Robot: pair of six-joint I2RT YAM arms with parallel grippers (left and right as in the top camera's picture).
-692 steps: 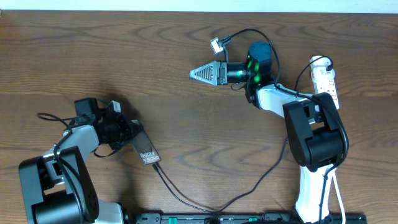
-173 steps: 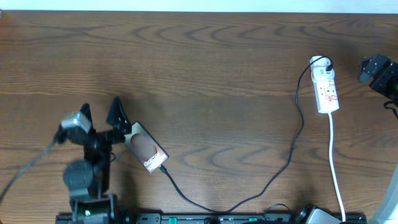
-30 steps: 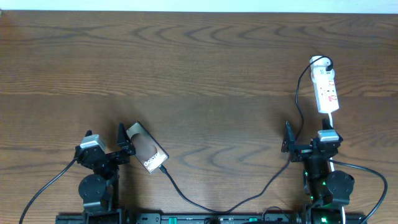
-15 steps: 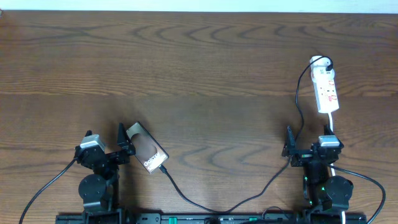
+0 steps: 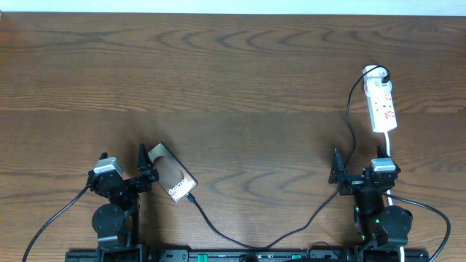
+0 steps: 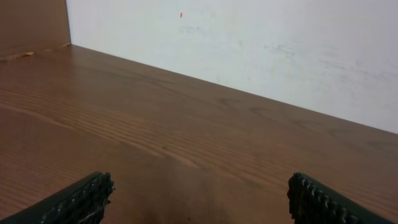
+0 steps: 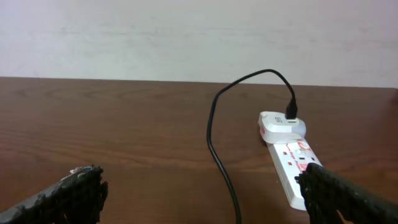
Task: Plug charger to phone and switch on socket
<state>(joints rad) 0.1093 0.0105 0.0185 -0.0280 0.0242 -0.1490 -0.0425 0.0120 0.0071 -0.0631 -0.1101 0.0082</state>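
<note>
The phone [image 5: 170,175] lies face up and slanted on the table at the lower left. The charger [image 5: 291,229], a thin black cable, meets the phone's lower end with its plug tip [image 5: 191,196]. From there it loops along the front edge and up to the white adapter at the far end of the socket [image 5: 383,105]. The socket [image 7: 292,160] and the cable [image 7: 217,149] also show in the right wrist view. My left gripper [image 5: 122,161] stands open just left of the phone, holding nothing [image 6: 202,200]. My right gripper [image 5: 358,169] is open below the socket, empty [image 7: 205,196].
The socket's white lead [image 5: 389,145] runs down past the right arm to the front edge. A black rail [image 5: 240,255] lines the table's front. A pale wall [image 7: 199,37] stands behind the table.
The right arm has shifted very slightly left. The phone, cable and socket have not moved.
</note>
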